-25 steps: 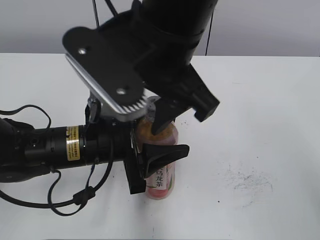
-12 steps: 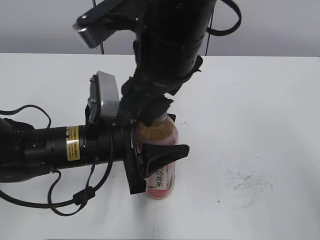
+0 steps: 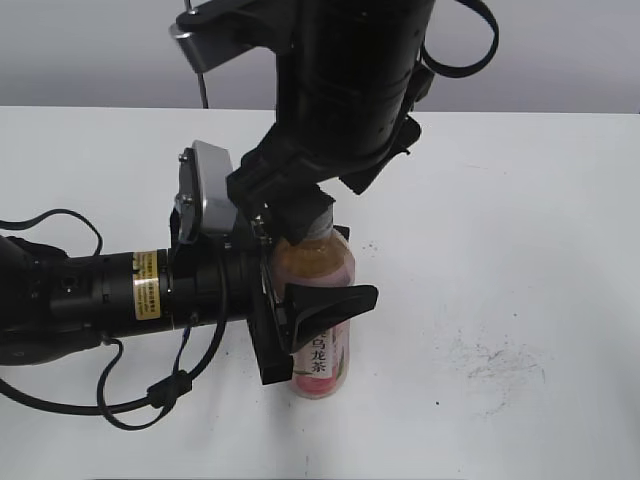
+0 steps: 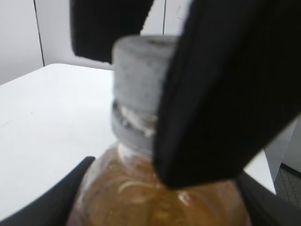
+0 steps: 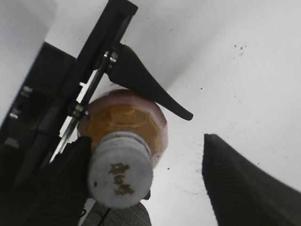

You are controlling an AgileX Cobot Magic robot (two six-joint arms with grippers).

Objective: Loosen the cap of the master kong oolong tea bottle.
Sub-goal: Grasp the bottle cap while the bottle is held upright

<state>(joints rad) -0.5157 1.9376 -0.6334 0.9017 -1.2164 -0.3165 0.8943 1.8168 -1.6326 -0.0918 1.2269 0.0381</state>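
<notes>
The master kong oolong tea bottle point(image 3: 322, 352) stands upright on the white table, amber tea showing above its pink label. My left gripper point(image 3: 318, 338) comes in level from the left and is shut on the bottle's body; its dark fingers point(image 4: 44, 202) flank the tea. The grey-white cap point(image 5: 120, 175) bears a small dark logo. My right gripper point(image 5: 155, 188) hangs over it from above, open. Its left finger point(image 5: 66, 188) lies against the cap's side and the right finger point(image 5: 244, 188) stands well apart. In the exterior view the right arm hides part of the cap.
The white table point(image 3: 520, 230) carries dark scuff marks point(image 3: 495, 360) to the right of the bottle. The left arm's cables point(image 3: 130, 400) loop on the table at the front left. A grey wall runs behind the table's far edge.
My right wrist has turned about the bottle top, swinging its camera plate up and away, and its jaws have spread a little wider. The left gripper and the bottle have stayed put.
</notes>
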